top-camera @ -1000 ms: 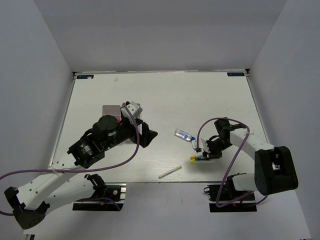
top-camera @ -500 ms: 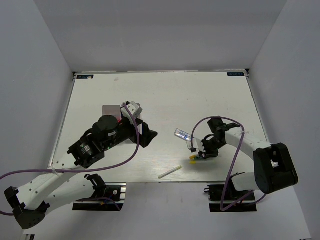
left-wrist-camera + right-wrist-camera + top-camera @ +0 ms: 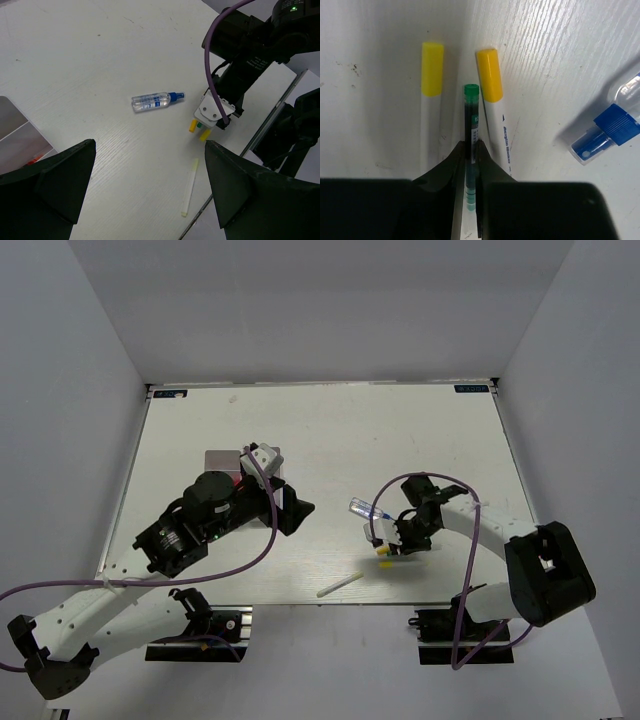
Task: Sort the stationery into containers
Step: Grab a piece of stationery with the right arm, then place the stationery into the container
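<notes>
Btwn yellow-capped markers [image 3: 432,70], right gripper [image 3: 471,148] clamps green-tip highlighter [image 3: 471,110], rear hidden; left gripper [image 3: 150,150] spread wide.

White wood-grain table [image 3: 330,430] with dark edge trim, enclosed on three sides by plain pale grey walls [image 3: 320,300], evenly lit.

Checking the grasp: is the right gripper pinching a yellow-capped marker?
No, the right gripper clamps the green-tipped highlighter lying between the two yellow-capped markers.

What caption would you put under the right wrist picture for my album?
The right hand pinches a green highlighter between two yellow-capped markers.
</notes>
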Robot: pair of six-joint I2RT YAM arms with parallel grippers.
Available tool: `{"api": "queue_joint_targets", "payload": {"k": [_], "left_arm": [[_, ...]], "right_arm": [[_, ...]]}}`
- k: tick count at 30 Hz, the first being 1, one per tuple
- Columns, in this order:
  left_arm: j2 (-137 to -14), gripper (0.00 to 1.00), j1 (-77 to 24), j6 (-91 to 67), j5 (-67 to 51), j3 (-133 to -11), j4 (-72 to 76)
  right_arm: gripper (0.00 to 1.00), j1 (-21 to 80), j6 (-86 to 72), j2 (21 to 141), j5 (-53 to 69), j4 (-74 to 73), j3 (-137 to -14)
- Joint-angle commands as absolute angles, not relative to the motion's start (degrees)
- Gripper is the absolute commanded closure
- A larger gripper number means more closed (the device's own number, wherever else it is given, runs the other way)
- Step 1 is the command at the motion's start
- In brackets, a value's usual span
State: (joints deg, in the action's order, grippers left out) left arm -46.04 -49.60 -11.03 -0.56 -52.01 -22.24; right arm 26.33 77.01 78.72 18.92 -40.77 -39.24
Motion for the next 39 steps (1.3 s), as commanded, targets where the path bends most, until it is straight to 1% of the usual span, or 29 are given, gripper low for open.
{"api": "queue_joint_targets", "payload": {"k": [1,3,4,6,8,11,12,16,19,20,21,23,24,29,33,34,36,37,39], "left_arm": [[-45.1,0.01,-49.4,-11.3,-0.4,-51.2,-21.9],[-44.6,0.01,-49.4,-11.3,0.1,-51.2,-21.9],[-44.6,0.01,-49.4,-11.3,0.1,-51.2,-21.9],[-44.6,0.01,-49.4,-11.3,0.6,-51.2,-21.9],[-44.6,0.01,-49.4,-11.3,1.2,-51.2,-21.9],[-44.6,0.01,-49.4,-11.3,1.8,-51.2,-21.9],[-44.0,0.01,-49.4,-11.3,1.8,-50.6,-21.9],[-41.6,0.01,-49.4,-10.8,2.9,-49.5,-21.4],[-39.0,0.01,-49.4,-10.3,2.9,-48.3,-20.7],[-38.3,0.01,-49.4,-9.8,2.9,-48.3,-20.0],[-37.6,0.01,-49.4,-9.8,2.1,-47.6,-19.3],[-35.4,0.01,-49.4,-8.1,-0.2,-46.7,-18.1],[-34.7,0.01,-49.4,-8.1,-1.0,-45.8,-17.3],[-32.3,0.01,-49.4,-5.0,-6.1,-44.0,-16.3],[-31.2,0.01,-49.4,-3.8,-9.6,-42.9,-15.7],[-30.4,0.01,-49.4,-3.2,-11.1,-42.9,-15.6],[-29.5,0.01,-49.4,-2.5,-12.5,-42.3,-15.1],[-28.7,0.01,-49.4,-1.9,-13.7,-42.3,-15.1],[-27.9,0.01,-49.4,-1.1,-15.6,-41.1,-14.6]], "right_arm": [[0.89,27.6,74.8,79.7,14.7,-38.8,-37.8],[0.93,28.0,73.8,79.0,15.2,-39.3,-38.5],[0.97,28.1,73.0,78.4,15.6,-39.5,-39.3],[1.0,28.5,72.4,77.7,17.6,-42.0,-42.1],[1.0,28.5,72.0,76.9,19.9,-44.0,-45.2],[1.0,28.6,71.5,76.6,24.8,-51.0,-50.3],[1.0,28.6,71.3,76.7,27.9,-52.7,-54.6],[1.0,29.0,67.7,78.2,33.2,-54.3,-62.7],[1.0,29.9,65.2,81.3,36.7,-52.3,-69.9],[1.0,30.1,62.1,82.9,38.0,-51.4,-71.2],[1.0,30.9,60.5,84.8,39.2,-48.6,-74.9],[1.0,32.2,56.4,88.7,41.0,-47.3,-77.8],[1.0,32.7,54.1,89.8,41.7,-45.6,-81.9],[1.0,35.9,46.7,97.6,45.2,-37.6,-90.1],[1.0,38.2,42.5,104.7,47.3,-35.0,-99.5],[1.0,39.0,41.5,106.9,48.5,-33.2,-103.4],[1.0,39.6,38.3,111.1,50.6,-32.5,-106.2],[1.0,40.1,36.2,112.4,51.1,-31.3,-110.4],[1.0,40.8,34.6,116.0,53.0,-29.8,-113.5]]}}
